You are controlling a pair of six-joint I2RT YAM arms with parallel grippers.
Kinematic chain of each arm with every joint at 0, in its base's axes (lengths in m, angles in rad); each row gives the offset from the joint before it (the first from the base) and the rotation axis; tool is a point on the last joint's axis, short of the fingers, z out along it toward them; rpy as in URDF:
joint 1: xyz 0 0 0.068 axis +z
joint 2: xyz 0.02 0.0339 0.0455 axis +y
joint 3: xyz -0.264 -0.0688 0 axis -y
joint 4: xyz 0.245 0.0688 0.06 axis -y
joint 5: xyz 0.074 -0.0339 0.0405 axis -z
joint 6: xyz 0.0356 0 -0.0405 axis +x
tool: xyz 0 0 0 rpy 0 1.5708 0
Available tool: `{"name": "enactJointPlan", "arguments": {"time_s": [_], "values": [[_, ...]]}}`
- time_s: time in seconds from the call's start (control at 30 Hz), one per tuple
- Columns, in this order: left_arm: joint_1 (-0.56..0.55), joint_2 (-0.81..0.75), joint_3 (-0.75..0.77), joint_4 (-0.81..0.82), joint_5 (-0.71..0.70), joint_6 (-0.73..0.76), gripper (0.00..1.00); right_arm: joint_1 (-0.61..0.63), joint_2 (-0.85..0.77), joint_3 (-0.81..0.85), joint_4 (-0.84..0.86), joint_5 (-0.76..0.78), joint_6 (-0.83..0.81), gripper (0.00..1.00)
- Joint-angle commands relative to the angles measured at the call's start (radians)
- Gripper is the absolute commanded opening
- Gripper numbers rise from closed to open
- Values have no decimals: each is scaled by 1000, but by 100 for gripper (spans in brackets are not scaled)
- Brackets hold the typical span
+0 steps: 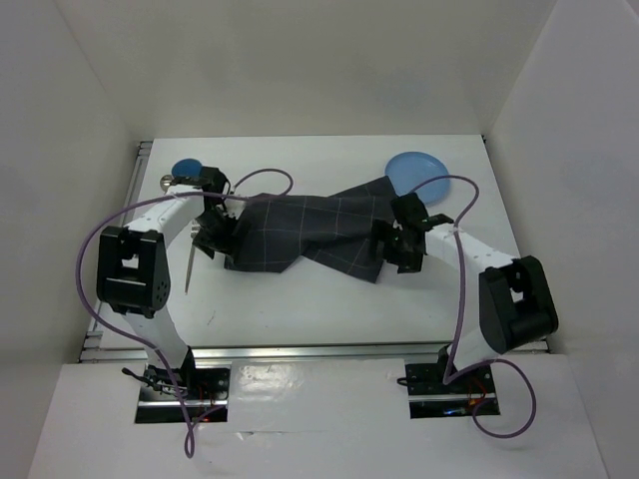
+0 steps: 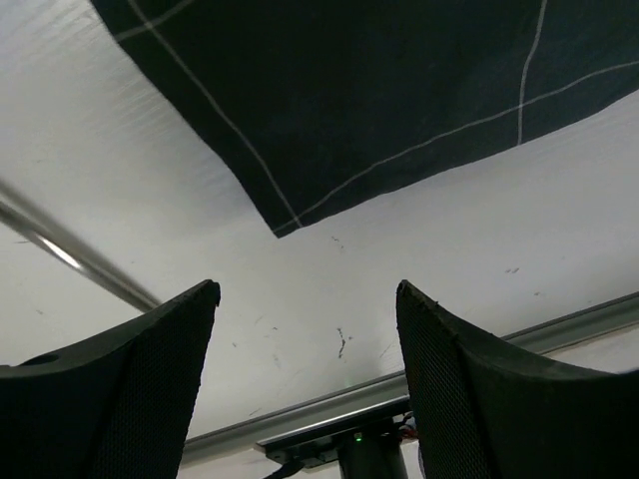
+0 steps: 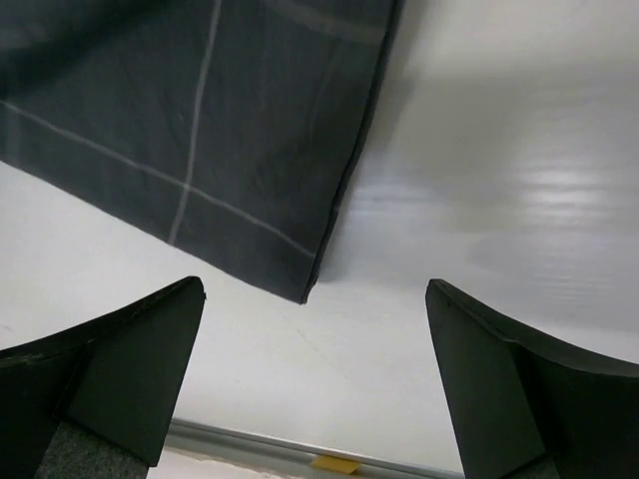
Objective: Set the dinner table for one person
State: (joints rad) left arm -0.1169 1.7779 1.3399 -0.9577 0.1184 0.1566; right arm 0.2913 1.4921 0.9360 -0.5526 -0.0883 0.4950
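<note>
Status: early, nothing is in its final place yet.

The table (image 1: 329, 309) carries a cloth (image 1: 300, 230) across its middle, rumpled and twisted rather than flat. One lobe lies toward the left edge, the other toward the right. A blue plate (image 1: 414, 172) sits toward the far right corner. The cloth's far right tip reaches its rim, but we cannot tell whether they overlap. A smaller blue dish (image 1: 187, 169) sits by the far left corner. A thin utensil (image 1: 189, 269) lies on bare tabletop just beside the cloth's left lobe, pointing toward the near edge.

Left gripper (image 2: 307, 299): jaws spread wide, nothing between them. It hangs low over bare table, with a cloth corner just ahead of the fingers.

Right gripper (image 3: 315, 294): also spread wide and empty, with the cloth's near right corner ahead of it, between the finger lines but not pinched.

Our reading is that both arms are placed to take the two near corners and pull the cloth flat — the first step of the setting.

Left to do, as we judge it:
- flatten and square the cloth toward the near edge
- move the plate onto it
- lay the utensil beside the plate and place the dish

The other cutlery is too small to identify from above.
</note>
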Motion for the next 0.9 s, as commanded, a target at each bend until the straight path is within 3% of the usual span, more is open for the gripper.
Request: {"name": "enactJointPlan", "arguments": {"time_s": [0.0, 0.37, 0.4, 0.43, 0.5, 0.7, 0.8, 0.83, 0.87], "values": [[2, 6, -19, 46, 69, 9, 79, 77, 13, -42, 78, 45, 56, 100], [11, 138, -53, 129, 56, 34, 70, 111, 97, -147, 284, 39, 105, 81], [11, 149, -53, 143, 69, 34, 65, 111, 106, -147, 296, 27, 105, 74], [11, 159, -53, 157, 60, 25, 59, 111, 126, -147, 296, 27, 94, 60], [11, 160, -53, 181, 46, 14, 55, 111, 146, -120, 270, -1, 94, 46], [11, 192, -42, 180, 82, 32, 50, 111, 86, -146, 249, -33, 103, 45], [11, 203, -51, 195, 92, 32, 33, 111, 65, -158, 258, -33, 103, 30], [11, 215, -51, 195, 92, 32, 10, 111, 65, -158, 258, -33, 103, 16], [20, 215, -51, 206, 92, 32, 0, 111, 65, -149, 241, -42, 103, 7]]}}
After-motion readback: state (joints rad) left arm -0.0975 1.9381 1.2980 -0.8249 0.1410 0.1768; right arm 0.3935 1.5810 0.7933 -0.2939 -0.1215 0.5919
